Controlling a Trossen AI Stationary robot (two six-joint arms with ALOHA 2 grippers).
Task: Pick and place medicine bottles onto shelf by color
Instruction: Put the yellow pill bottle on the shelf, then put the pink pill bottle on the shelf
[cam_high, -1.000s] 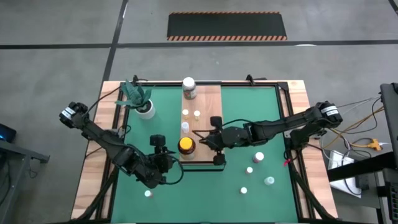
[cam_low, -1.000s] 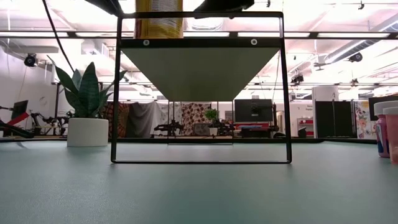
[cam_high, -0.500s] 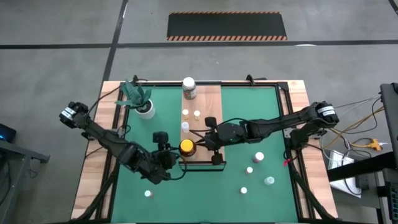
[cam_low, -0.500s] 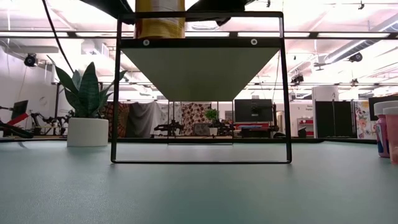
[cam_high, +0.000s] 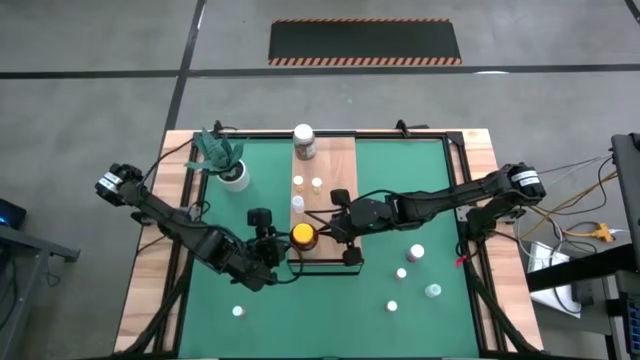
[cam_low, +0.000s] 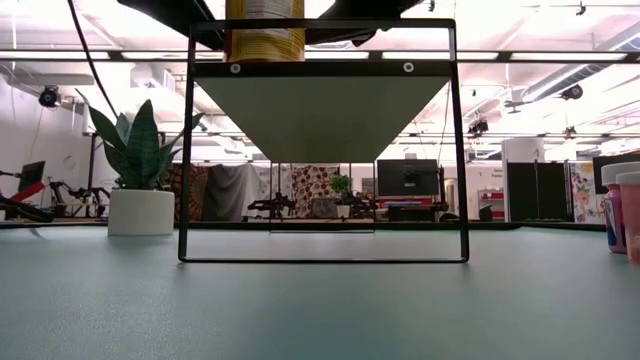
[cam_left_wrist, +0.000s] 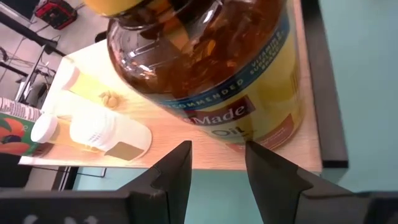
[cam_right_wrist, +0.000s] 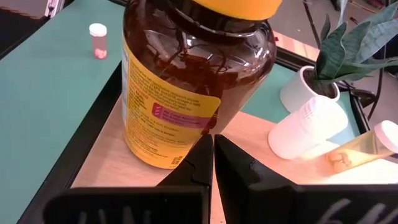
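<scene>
We see the amber jar (cam_high: 300, 236) standing upright on the shelf (cam_high: 335, 165), at the shelf's near end, close to its dark front edge. The left gripper (cam_high: 270, 243) sits just beside the jar on the side away from the right arm; in its wrist view its two dark fingers (cam_left_wrist: 177, 171) stand parted in front of the jar's base, and we cannot tell whether they touch it. The right gripper (cam_high: 330, 228) rests just beside the jar on the opposite side, its fingers (cam_right_wrist: 199, 163) pressed together and empty, their tips at the foot of the jar.

The jar is a round, glossy brown-glass cylinder with a yellow lid and a yellow paper label (cam_right_wrist: 168, 118); through the glass we make out capsules. The shelf is a smooth, pale wooden board on a thin black metal frame (cam_low: 322, 140). Farther along the shelf from the jar stands a white bottle (cam_right_wrist: 306, 127) upright, next to a small clear bottle (cam_right_wrist: 364, 148) with a white cap.
</scene>
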